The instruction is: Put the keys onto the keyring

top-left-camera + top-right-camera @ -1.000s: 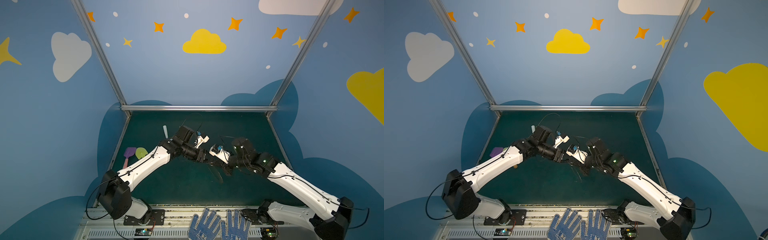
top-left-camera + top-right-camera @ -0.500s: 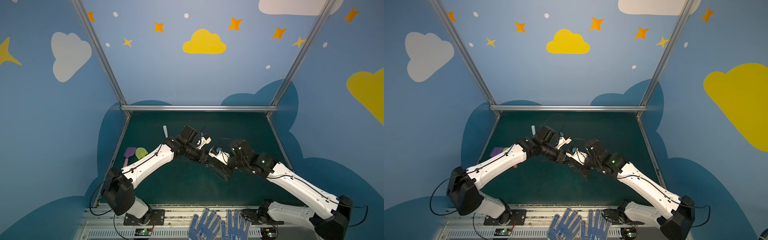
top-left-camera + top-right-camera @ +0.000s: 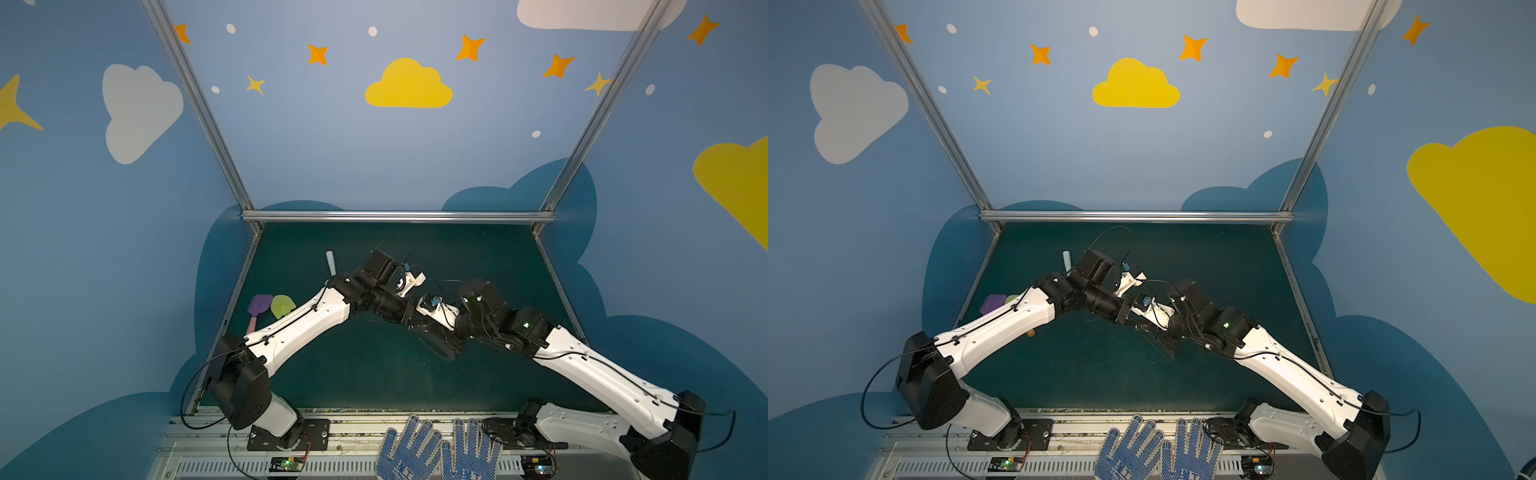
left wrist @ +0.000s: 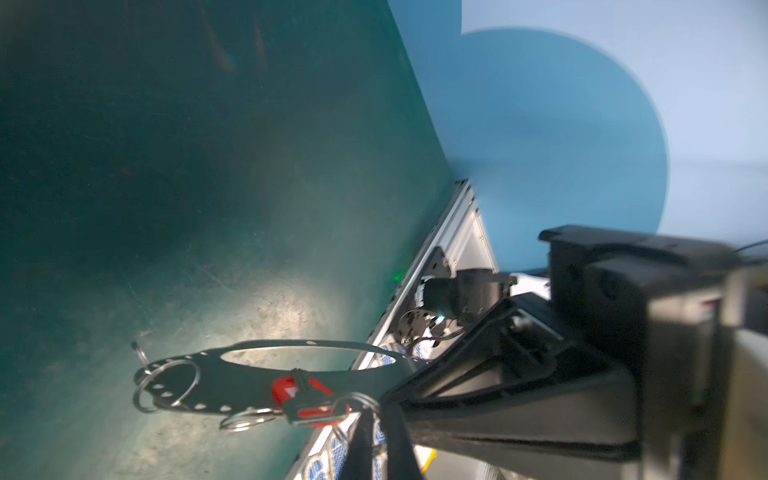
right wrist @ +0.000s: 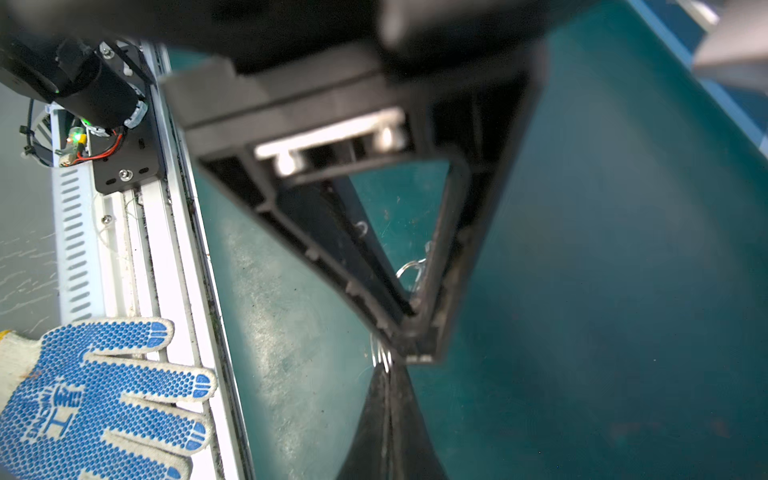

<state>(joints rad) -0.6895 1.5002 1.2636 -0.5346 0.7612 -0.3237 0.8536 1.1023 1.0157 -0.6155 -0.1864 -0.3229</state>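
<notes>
Green mat (image 3: 374, 374) below, both arms meeting above its middle. Right gripper (image 5: 387, 378) clamped on the keyring (image 4: 232, 382) plate's rim, held clear of the mat. Left gripper (image 4: 374, 415) pinched closed, apparently on a wire ring (image 4: 358, 400) at that rim. Red-headed key (image 4: 286, 388) rests against the plate, just beside that ring.

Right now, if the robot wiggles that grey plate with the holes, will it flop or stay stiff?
Probably stiff: the grey plate hangs down from one edge without sagging. Its wire rings sit loosely in rim holes, so they'd likely swing.
</notes>
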